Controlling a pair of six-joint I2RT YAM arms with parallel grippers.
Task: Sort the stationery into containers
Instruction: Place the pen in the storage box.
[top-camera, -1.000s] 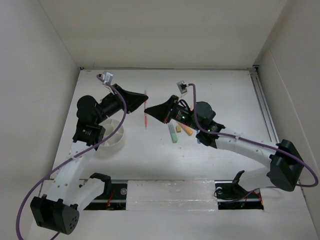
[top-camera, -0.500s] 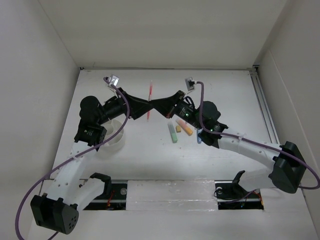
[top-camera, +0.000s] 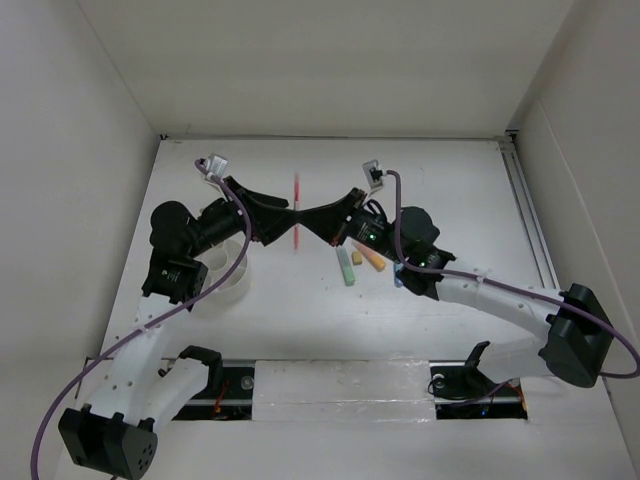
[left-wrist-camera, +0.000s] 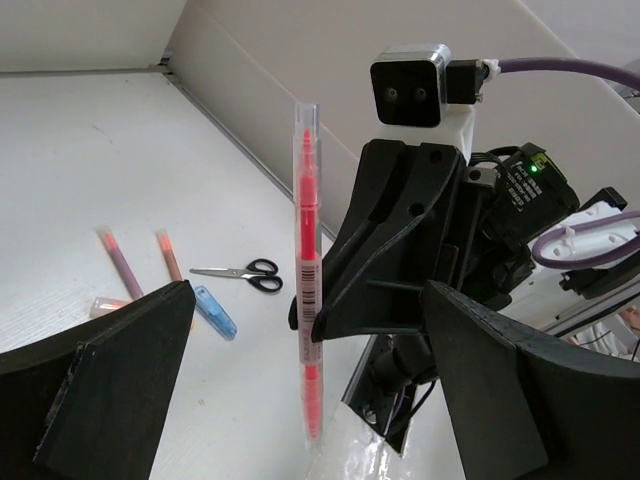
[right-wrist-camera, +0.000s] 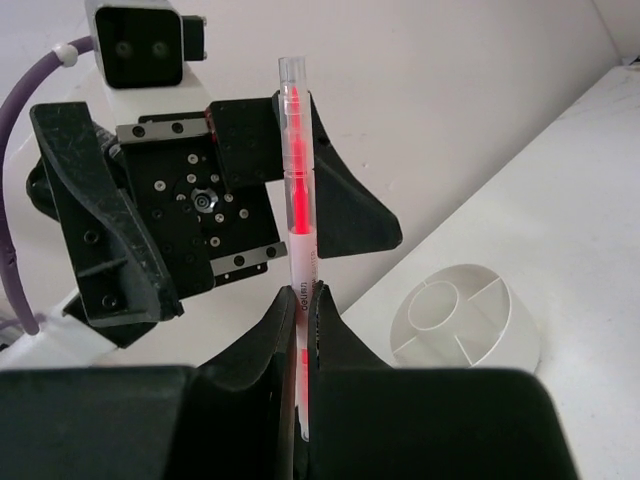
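Note:
A thin red pen stands upright above the middle of the table, with my right gripper shut on its lower barrel. My left gripper faces it from the left, open, with its fingers wide on either side of the pen and not touching it. The white divided tub sits under my left arm, and the right wrist view shows its compartments with nothing in them. A green marker, an orange marker and a small yellow block lie below my right wrist.
In the left wrist view, small black-handled scissors, a blue marker and two thin pens lie on the table behind the held pen. White walls close the table at the back and on both sides.
My left gripper has opened and let go of the red pen, which stays in my right gripper. The pen has shifted slightly right and toward the back.

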